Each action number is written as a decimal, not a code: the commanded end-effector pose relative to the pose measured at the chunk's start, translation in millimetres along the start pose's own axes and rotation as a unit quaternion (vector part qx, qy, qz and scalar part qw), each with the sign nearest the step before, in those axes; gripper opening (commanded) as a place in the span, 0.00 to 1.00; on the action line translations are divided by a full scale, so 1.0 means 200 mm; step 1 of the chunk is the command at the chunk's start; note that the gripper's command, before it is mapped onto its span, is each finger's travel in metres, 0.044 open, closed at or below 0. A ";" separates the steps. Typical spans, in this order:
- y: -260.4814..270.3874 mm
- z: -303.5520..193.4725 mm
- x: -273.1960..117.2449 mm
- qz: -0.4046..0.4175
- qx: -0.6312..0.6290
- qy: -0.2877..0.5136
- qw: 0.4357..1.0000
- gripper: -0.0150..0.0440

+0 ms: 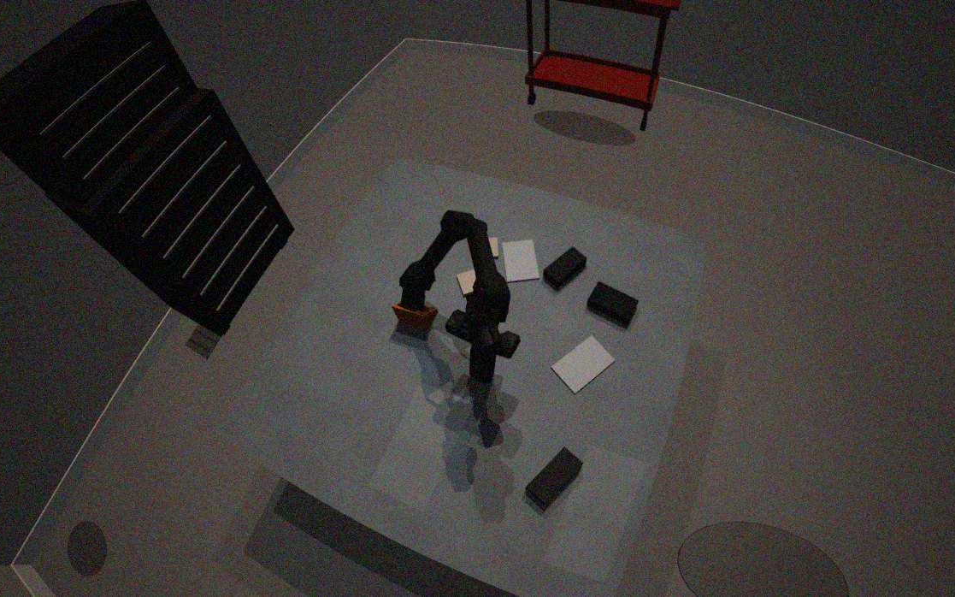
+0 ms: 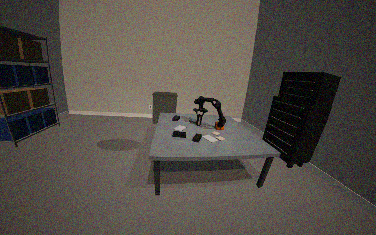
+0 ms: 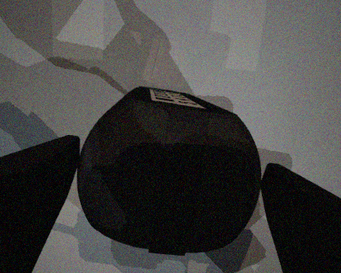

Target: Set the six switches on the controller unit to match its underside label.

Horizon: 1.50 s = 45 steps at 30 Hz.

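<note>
The dark controller unit [image 1: 482,363] [image 2: 197,123] [image 3: 168,196] hangs on end between the fingers of my gripper [image 1: 482,342] [image 2: 200,114] [image 3: 173,161]. A fingertip touches each side of it in the wrist view. It appears to be held above the bench [image 1: 317,348] [image 2: 241,142]. Its pale underside label [image 2: 199,120] [image 3: 175,99] faces the exterior view. The label is strongly foreshortened in the wrist view and too small in the exterior view, so its squares cannot be read. The rocker switches are hidden in every view.
Three dark modules [image 1: 564,268] [image 1: 612,304] [image 1: 553,478] lie on the bench. Two white sheets [image 1: 520,260] [image 1: 582,363] and two small tan cards [image 2: 215,133] [image 2: 220,138] lie there too. The arm's orange base [image 1: 415,315] [image 2: 219,126] stands beside the held unit.
</note>
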<state>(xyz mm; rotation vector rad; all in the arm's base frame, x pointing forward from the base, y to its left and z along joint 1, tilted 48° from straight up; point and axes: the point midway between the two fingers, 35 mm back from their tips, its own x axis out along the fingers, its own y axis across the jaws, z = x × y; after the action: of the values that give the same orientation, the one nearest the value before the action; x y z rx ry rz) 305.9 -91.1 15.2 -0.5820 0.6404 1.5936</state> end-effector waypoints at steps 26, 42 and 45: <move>0.01 0.12 0.04 0.003 0.004 -0.006 1.000 0.82; 0.01 0.18 0.06 0.003 0.005 -0.006 1.000 0.82; 0.01 0.20 0.06 0.003 0.005 -0.006 1.000 0.82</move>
<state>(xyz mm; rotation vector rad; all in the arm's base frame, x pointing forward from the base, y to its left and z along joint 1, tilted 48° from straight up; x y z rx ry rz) 304.7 -59.0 35.1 -0.5735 0.6377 1.5976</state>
